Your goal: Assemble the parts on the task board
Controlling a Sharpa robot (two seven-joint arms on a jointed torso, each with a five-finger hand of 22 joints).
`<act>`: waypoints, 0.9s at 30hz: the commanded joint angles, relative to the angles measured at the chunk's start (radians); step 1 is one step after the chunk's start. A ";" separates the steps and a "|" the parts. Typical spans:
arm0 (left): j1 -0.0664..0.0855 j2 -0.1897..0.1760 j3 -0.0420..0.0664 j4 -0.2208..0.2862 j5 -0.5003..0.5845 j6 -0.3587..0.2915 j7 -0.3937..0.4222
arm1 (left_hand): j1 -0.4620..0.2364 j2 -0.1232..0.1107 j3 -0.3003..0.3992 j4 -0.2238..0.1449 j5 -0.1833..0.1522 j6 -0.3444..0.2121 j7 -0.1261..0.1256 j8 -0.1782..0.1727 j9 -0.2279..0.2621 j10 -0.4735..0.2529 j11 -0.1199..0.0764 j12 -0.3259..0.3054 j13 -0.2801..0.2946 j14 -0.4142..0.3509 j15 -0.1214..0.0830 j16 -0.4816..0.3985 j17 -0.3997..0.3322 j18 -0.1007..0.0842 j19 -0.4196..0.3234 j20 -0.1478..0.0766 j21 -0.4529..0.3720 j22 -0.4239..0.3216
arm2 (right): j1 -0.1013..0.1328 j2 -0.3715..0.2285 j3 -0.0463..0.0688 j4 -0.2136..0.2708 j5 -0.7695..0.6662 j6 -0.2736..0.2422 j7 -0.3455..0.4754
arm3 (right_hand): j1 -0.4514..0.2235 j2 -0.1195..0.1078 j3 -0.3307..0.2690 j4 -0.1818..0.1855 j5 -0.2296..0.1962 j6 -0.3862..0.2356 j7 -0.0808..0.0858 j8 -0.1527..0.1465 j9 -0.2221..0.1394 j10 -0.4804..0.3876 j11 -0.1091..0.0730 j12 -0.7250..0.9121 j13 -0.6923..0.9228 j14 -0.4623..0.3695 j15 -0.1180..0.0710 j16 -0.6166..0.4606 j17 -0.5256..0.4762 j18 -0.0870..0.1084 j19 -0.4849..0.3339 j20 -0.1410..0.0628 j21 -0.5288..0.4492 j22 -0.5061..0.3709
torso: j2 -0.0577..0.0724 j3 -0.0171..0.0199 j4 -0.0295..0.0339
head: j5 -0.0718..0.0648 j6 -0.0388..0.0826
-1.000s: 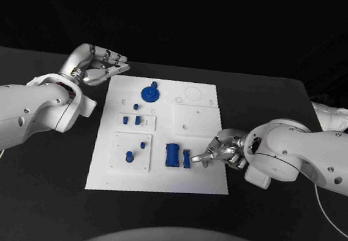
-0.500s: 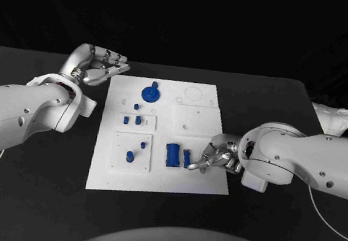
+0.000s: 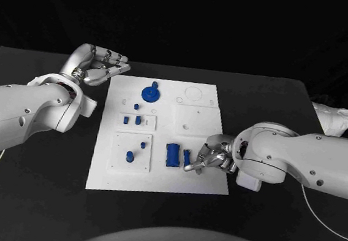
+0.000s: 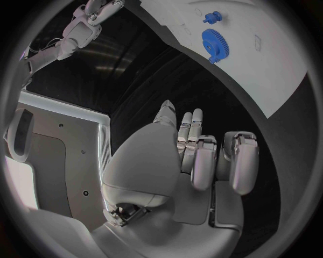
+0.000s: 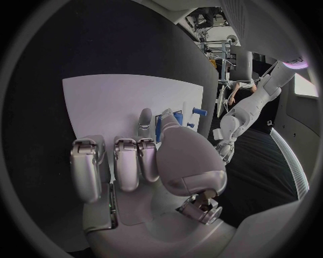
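The white task board [image 3: 191,182] lies mid-table. On it are a blue gear [image 3: 149,94], small blue parts [image 3: 137,119] on the sub-plates, a wide blue block [image 3: 171,155] and a narrow blue part [image 3: 186,158] beside it. My right hand [image 3: 214,157] is over the board's right side, thumb and a finger near the narrow blue part [image 5: 159,129], not gripping it. My left hand [image 3: 102,63] hovers off the board's far left corner, fingers loosely bent, holding nothing. The left wrist view shows this hand [image 4: 202,161] apart from the gear [image 4: 217,45].
A white crumpled object [image 3: 334,118] lies at the table's right edge. Black table surface surrounds the board [image 5: 107,102] on every side. Two more blue parts [image 5: 199,112] sit past my right fingertips.
My right hand has slid a little toward the board's near side and brought its fingertips closer to the narrow blue part. The left hand has not moved.
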 commanded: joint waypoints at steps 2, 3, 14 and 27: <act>0.001 0.002 0.001 0.003 -0.004 0.011 0.007 | -0.001 0.007 -0.006 -0.003 0.005 0.005 -0.001 -0.005 -0.002 0.005 0.000 -0.002 0.000 0.106 -0.002 0.003 0.263 -0.007 0.107 -0.003 0.002 0.263 | -0.003 0.003 0.000 -0.005 -0.010 -0.006 0.002 | 0.005 0.008 -0.006 0.000 0.001 -0.010 0.001 0.004 0.002 0.105 -0.005 0.003 0.262 0.108 -0.007 0.004 0.263 -0.007 0.105 -0.006 0.004 0.263 | 0.000 -0.0005 0.0007 | 0.001 0.000; 0.001 0.001 0.001 0.003 -0.004 0.011 0.007 | -0.001 0.007 -0.006 -0.003 0.005 0.005 -0.001 -0.005 -0.002 0.005 0.000 -0.002 0.000 0.106 -0.002 0.003 0.263 -0.007 0.107 -0.003 0.002 0.263 | -0.003 0.003 0.000 -0.005 -0.010 -0.007 0.002 | 0.006 0.009 -0.006 0.000 0.001 -0.010 0.001 0.004 0.002 0.105 -0.005 0.003 0.262 0.108 -0.007 0.004 0.263 -0.007 0.105 -0.006 0.004 0.263 | 0.000 -0.0007 0.0005 | 0.001 0.000; 0.001 0.001 0.001 0.003 -0.004 0.011 0.006 | -0.001 0.007 -0.006 -0.003 0.005 0.005 -0.001 -0.005 -0.002 0.005 0.000 -0.002 0.000 0.106 -0.002 0.003 0.263 -0.007 0.107 -0.003 0.002 0.263 | -0.003 0.007 0.000 -0.013 -0.008 -0.015 0.001 | 0.011 0.013 -0.006 -0.001 0.001 -0.011 0.000 0.005 0.007 0.105 -0.005 0.003 0.262 0.108 -0.007 0.004 0.263 -0.007 0.105 -0.007 0.004 0.263 | 0.000 -0.0001 0.0013 | -0.001 0.000; 0.001 0.000 0.001 0.004 -0.005 0.011 0.006 | -0.001 0.007 -0.006 -0.003 0.005 0.005 -0.001 -0.005 -0.002 0.005 0.000 -0.002 0.000 0.106 -0.002 0.003 0.263 -0.007 0.107 -0.003 0.002 0.263 | -0.003 0.009 0.000 -0.019 -0.008 -0.027 0.002 | 0.026 0.018 -0.006 -0.007 0.001 -0.014 0.000 0.006 0.015 0.105 -0.006 0.003 0.262 0.108 -0.007 0.004 0.263 -0.007 0.105 -0.007 0.004 0.263 | -0.001 -0.0008 0.0008 | -0.006 0.000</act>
